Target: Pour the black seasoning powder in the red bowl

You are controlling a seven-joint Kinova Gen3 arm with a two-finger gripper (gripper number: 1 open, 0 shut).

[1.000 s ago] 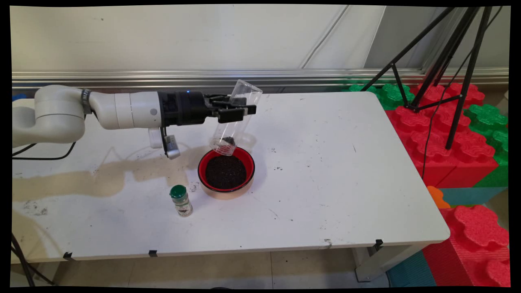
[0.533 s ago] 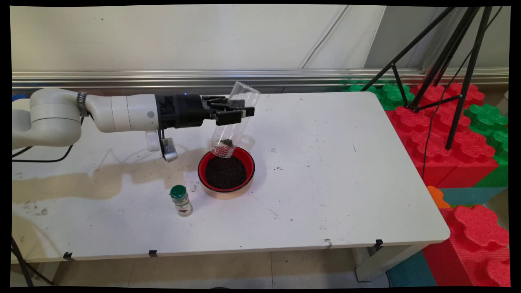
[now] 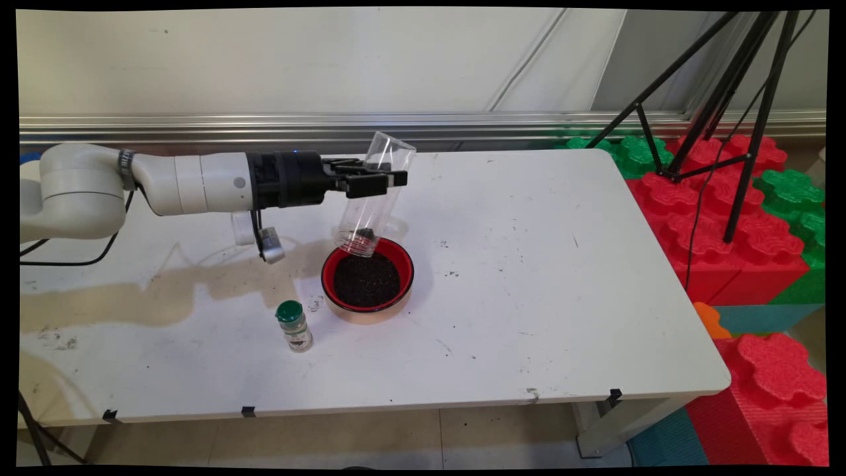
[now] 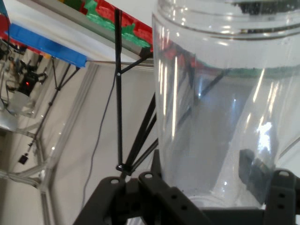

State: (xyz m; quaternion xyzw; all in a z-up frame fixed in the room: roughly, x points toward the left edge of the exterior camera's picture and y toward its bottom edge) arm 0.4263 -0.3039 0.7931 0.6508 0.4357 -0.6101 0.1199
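Claw (image 3: pixel 378 181) reaching in horizontally from the left, pinching 1 clear plastic jar (image 3: pixel 373 198) about its middle. The jar is tipped mouth-down, its base raised toward the wall and its mouth hanging just above the far left rim of the red bowl (image 3: pixel 367 280); a small dark clump sits inside the jar near the mouth. The bowl stands on the white worktop (image 3: pixel 542 284) and holds a flat bed of dark granules (image 3: pixel 366 279). Near the bowl, on its front left, stands 1 small spice bottle (image 3: pixel 294 326), upright, with a green cap. Scattered dark specks lie on the worktop around the bowl. In the hand view the jar (image 4: pixel 220 103) fills the right half, seated between the black claw links, with a black tripod (image 4: pixel 133 136) seen behind it. Beyond the worktop's right end lie red and green foam blocks (image 3: pixel 747 244) and the tripod (image 3: pixel 720 86).
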